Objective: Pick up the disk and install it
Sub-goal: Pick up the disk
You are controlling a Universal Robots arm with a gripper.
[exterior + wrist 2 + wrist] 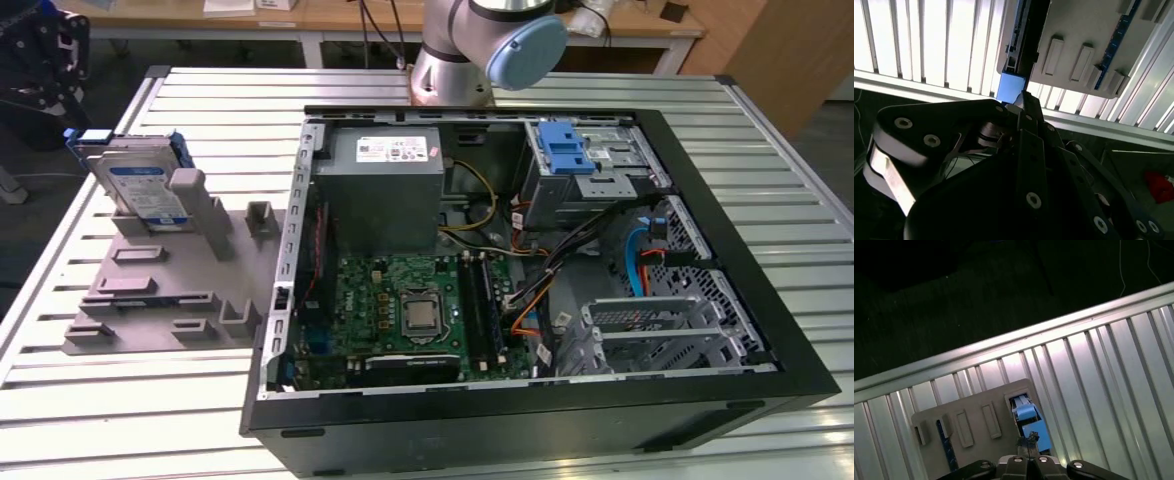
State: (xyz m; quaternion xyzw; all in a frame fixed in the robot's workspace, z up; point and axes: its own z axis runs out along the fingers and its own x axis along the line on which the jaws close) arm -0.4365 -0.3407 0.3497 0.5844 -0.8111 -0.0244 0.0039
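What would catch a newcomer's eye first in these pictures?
The big open computer case lies in the middle of the slatted metal table, its green circuit board and cables exposed. At the exterior view's left of it, the disk stands upright in a grey holder. In the first wrist view, the end effector is close to the disk's blue-framed edge.

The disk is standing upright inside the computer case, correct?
No. The disk stands upright in the grey holder on the table, outside the computer case, to the exterior view's left of it; the exterior view shows this.
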